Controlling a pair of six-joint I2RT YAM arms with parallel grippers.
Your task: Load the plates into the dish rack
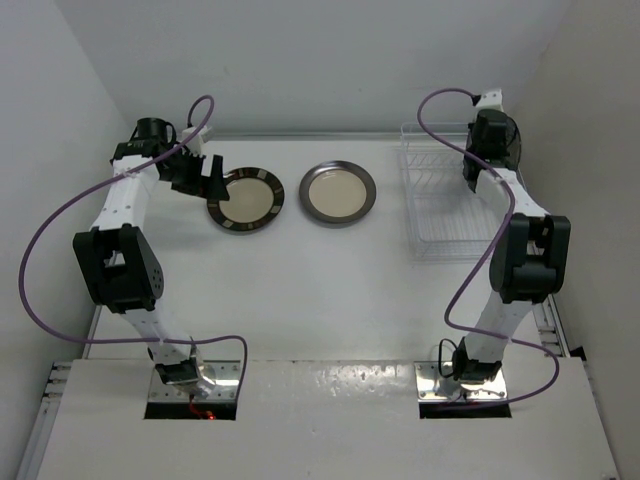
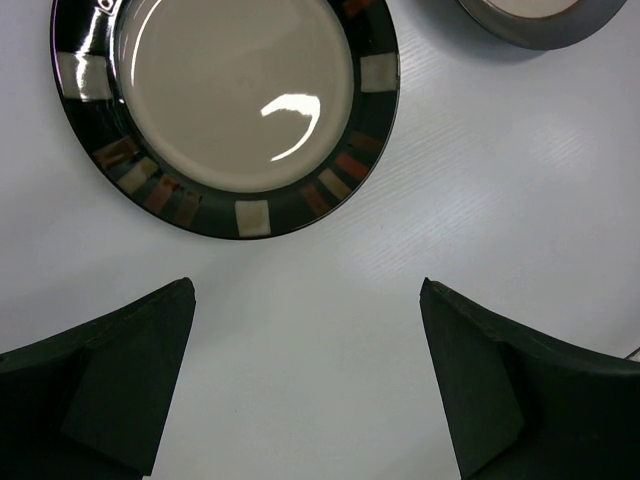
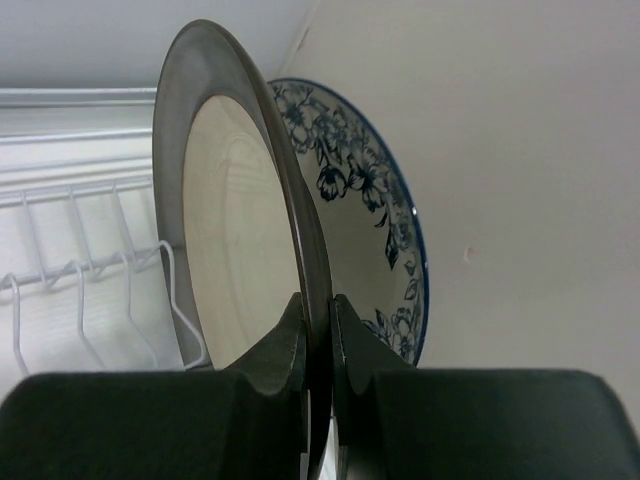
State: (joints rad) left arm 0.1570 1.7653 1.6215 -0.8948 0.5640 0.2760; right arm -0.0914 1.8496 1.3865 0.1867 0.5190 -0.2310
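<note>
Gripping a silvery-rimmed plate (image 3: 225, 250) by its rim, the right fingers (image 3: 270, 365) are closed on it from both faces. The plate is therefore carried on edge rather than flat, the attitude it needs to slip down between the upright tines of the dish rack (image 3: 80, 260). It sits above the far end of the rack. Just behind it stands the blue floral plate (image 3: 385, 240), also on edge and nearly parallel. Its foot is hidden, so I judge rather than see that it is slotted in the rack. A gap shows between the two plates, which should leave the held one the next free row.

Across the desk (image 1: 300, 290), the left fingers (image 2: 120, 370) are spread wide and hold nothing. They hover well above the striped-rim plate (image 2: 230, 100), which lies flat on the desk with its near edge just ahead of the tips. That stance suits pinching the rim. A second silvery-rimmed plate (image 1: 339, 192) lies flat just to its right, apart from it. By my reckoning two plates are at the rack and two wait on the desk. Lowering the held plate calls for keeping it upright and clear of its floral neighbour.
</note>
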